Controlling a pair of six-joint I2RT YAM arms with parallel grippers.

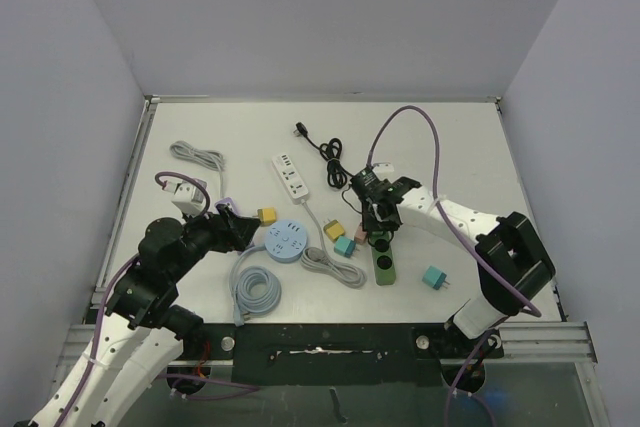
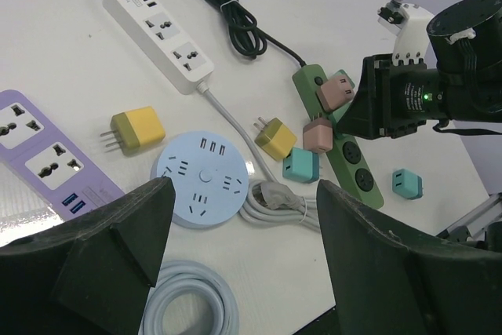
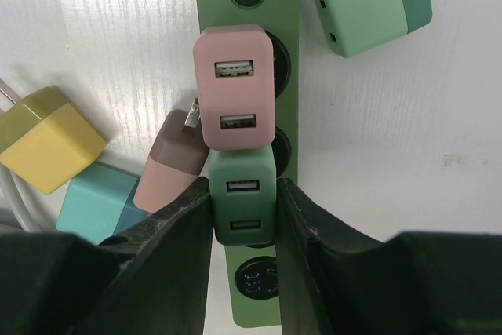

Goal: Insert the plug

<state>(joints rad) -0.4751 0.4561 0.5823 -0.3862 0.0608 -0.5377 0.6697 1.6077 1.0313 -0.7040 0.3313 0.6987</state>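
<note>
My right gripper (image 3: 243,217) is shut on a green USB charger plug (image 3: 243,198), holding it over a socket of the green power strip (image 3: 208,13). A pink charger plug (image 3: 234,100) sits in the strip's socket just above it, touching the green plug. Two empty sockets show below. In the top view the right gripper (image 1: 378,219) is over the upper end of the green strip (image 1: 383,265). My left gripper (image 1: 238,227) is open and empty, hovering beside a round blue socket hub (image 2: 200,178).
Around the strip lie a mint plug (image 3: 372,5), a brown-pink plug (image 3: 169,170), a yellow plug (image 3: 47,143) and a teal plug (image 3: 98,202). Farther off lie a white strip (image 1: 292,176), a purple strip (image 2: 39,147), a black cable (image 1: 325,152), a grey coil (image 1: 257,290) and another teal plug (image 1: 435,278).
</note>
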